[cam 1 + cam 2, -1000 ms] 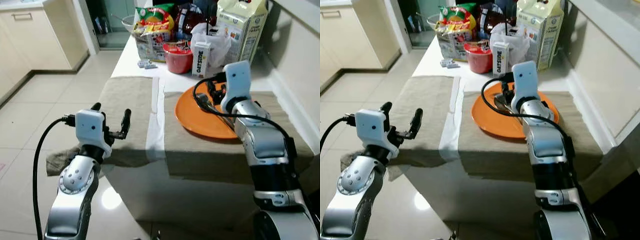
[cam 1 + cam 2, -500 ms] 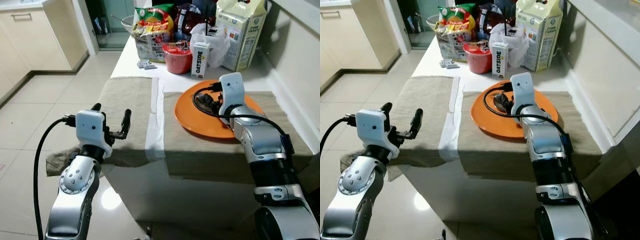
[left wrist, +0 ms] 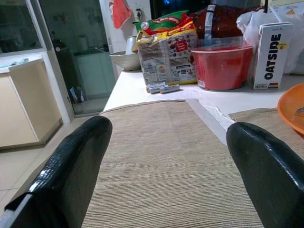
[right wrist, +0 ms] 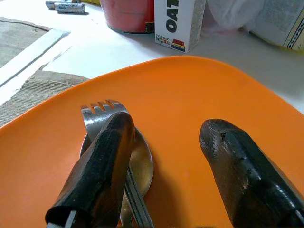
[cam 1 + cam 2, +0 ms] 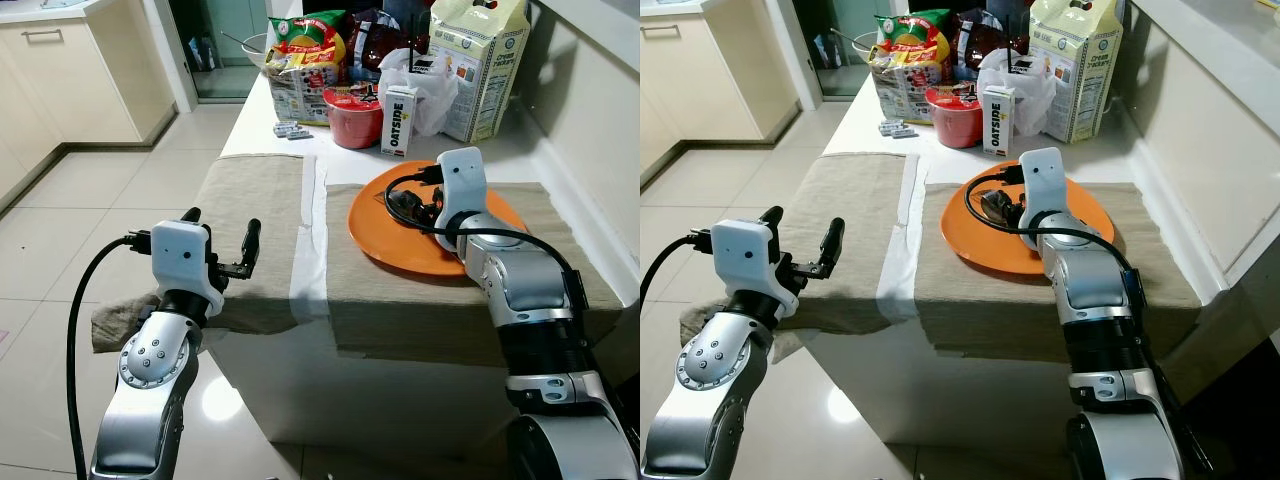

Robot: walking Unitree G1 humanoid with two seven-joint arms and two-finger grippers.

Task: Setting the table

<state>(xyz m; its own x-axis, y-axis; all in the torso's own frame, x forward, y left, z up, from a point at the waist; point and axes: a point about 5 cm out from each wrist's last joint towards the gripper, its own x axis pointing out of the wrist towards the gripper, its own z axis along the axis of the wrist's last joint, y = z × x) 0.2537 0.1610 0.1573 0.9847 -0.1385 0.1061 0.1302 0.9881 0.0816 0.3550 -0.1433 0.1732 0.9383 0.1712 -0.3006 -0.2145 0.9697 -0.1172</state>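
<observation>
The right tool (image 4: 166,166) hangs low over the orange plate (image 5: 400,245), its two black fingers (image 4: 102,166) spread apart and holding nothing; one finger lies just over a fork (image 4: 102,114) and spoon (image 4: 141,166) stacked on the plate. The plate rests on the right-hand beige placemat (image 5: 420,300) of the table (image 5: 270,120). The left tool (image 5: 222,240) hovers at the near left edge of the left placemat (image 3: 156,156), fingers wide apart and empty. Far back stand an Oatside carton (image 5: 398,118) and a red bowl (image 5: 355,118).

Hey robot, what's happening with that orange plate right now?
Right gripper low over orange plate, jaws open. Fork and spoon lie on plate. Left gripper open, idle by placemat.
</observation>
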